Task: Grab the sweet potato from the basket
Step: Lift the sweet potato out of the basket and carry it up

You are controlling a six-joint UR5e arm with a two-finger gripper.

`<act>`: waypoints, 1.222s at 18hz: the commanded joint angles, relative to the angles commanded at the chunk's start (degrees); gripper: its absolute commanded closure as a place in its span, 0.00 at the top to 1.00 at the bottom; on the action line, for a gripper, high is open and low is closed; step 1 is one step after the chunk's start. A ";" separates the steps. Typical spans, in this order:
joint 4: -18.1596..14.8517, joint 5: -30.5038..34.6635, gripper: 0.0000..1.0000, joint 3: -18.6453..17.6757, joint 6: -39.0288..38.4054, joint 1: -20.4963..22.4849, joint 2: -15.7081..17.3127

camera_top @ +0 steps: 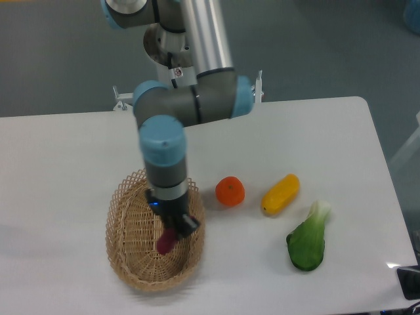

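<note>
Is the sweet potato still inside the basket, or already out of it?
It is lifted. The sweet potato sits in the gripper, over the basket, inside its rim.
</note>
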 joint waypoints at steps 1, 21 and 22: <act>-1.23 -0.09 0.16 0.79 2.02 1.41 0.62; -11.26 -0.27 0.15 4.23 31.73 24.88 4.14; -11.26 -0.35 0.15 4.14 32.35 25.32 4.14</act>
